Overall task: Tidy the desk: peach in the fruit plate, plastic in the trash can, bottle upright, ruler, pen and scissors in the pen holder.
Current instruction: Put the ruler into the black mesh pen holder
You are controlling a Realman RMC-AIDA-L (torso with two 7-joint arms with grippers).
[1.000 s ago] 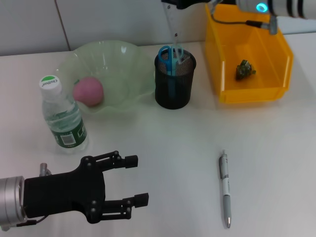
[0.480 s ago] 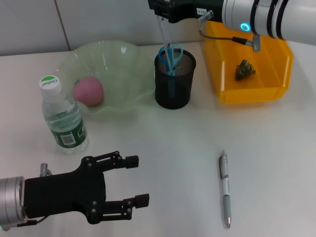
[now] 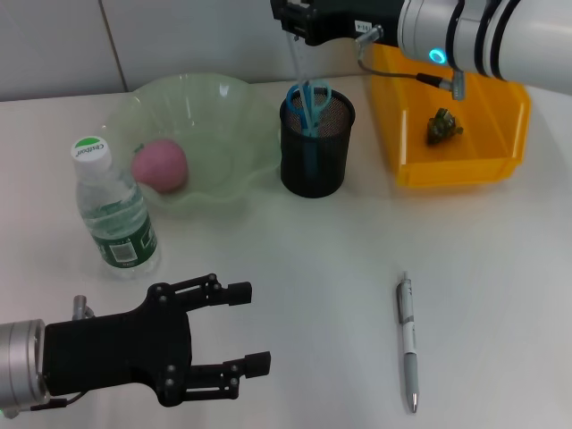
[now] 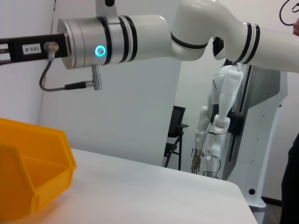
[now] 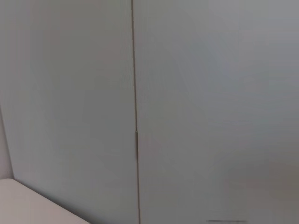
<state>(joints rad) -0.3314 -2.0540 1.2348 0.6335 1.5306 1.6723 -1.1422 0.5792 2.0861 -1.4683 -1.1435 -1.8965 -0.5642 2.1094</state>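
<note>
The left gripper (image 3: 255, 326) hangs idle and spread open at the near left, beside the upright bottle (image 3: 114, 214); the peach (image 3: 160, 165) sits in the fruit plate (image 3: 223, 103). The right gripper (image 3: 288, 20) has swung in over the pen holder (image 3: 315, 147), lowering a clear ruler (image 3: 296, 61) beside the scissors (image 3: 310, 100); its grip I cannot tell. The pen (image 3: 407, 341) lies unhandled.

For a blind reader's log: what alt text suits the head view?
The right end effector holds a clear ruler above the pen holder with blue scissors inside. A pen lies on the desk; the open left end effector hovers near.
</note>
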